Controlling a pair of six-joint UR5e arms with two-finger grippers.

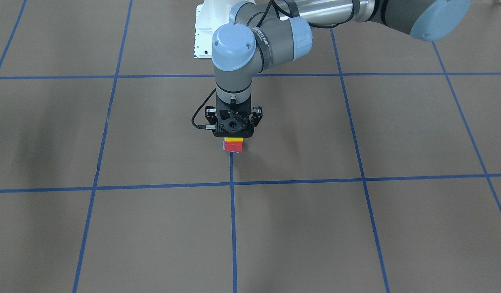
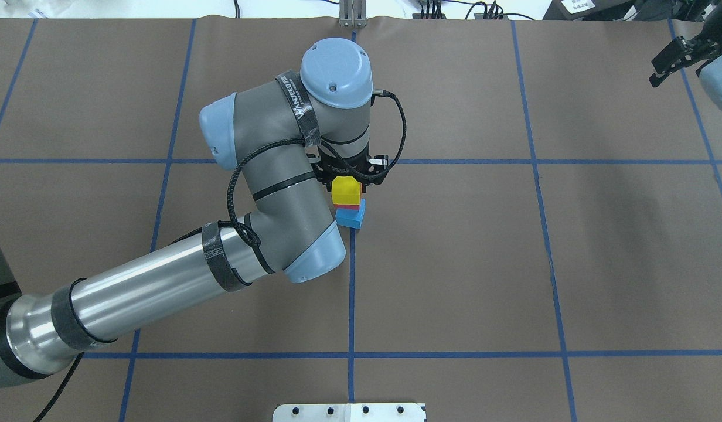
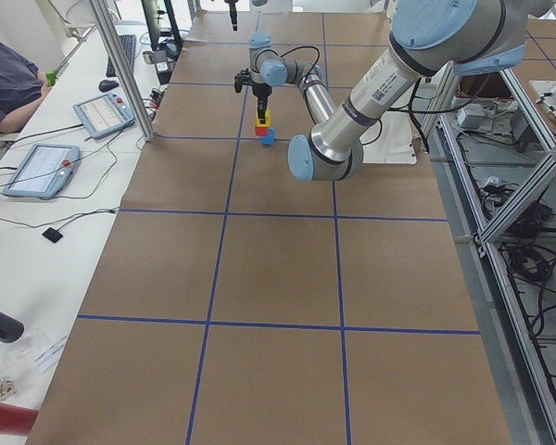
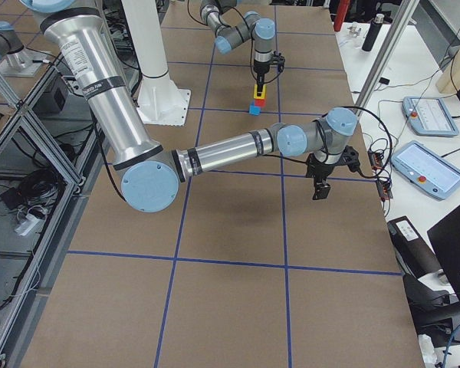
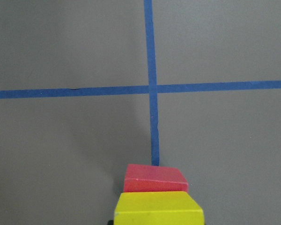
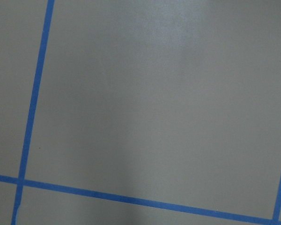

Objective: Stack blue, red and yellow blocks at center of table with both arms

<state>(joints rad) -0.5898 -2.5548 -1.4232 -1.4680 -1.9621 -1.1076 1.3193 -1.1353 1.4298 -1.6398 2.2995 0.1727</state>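
At the middle of the wide matte brown table (image 1: 161, 134), which is crossed by thin blue tape lines (image 1: 233, 211), the front-facing view shows a small matte yellow cube (image 1: 234, 140) sitting on a matte red cube (image 1: 233, 147). The black two-finger left gripper (image 1: 233, 129) is straight above them, and its body hides the fingertips, so I cannot tell whether it grips the yellow cube or stands apart from it. The overhead view shows the whole stack: yellow on red, red on a light blue cube (image 2: 351, 217) that rests on a tape line and juts slightly to the right beneath the others. The grey and silver left arm (image 2: 162, 275) reaches in from the left, and the black right gripper (image 2: 674, 55) hangs at the far right corner with its fingers spread, holding nothing. A white bolted pedestal (image 2: 349, 412) shows at the near edge. From the left end of the table the stack is far and small, directly under the left gripper. From the right end, the near right arm (image 4: 215, 157) holds its gripper over bare table, well apart from the stack. The left wrist camera has the yellow cube at its bottom edge, with the red cube just beyond it at the end of a tape line. The right wrist camera shows only table and tape.
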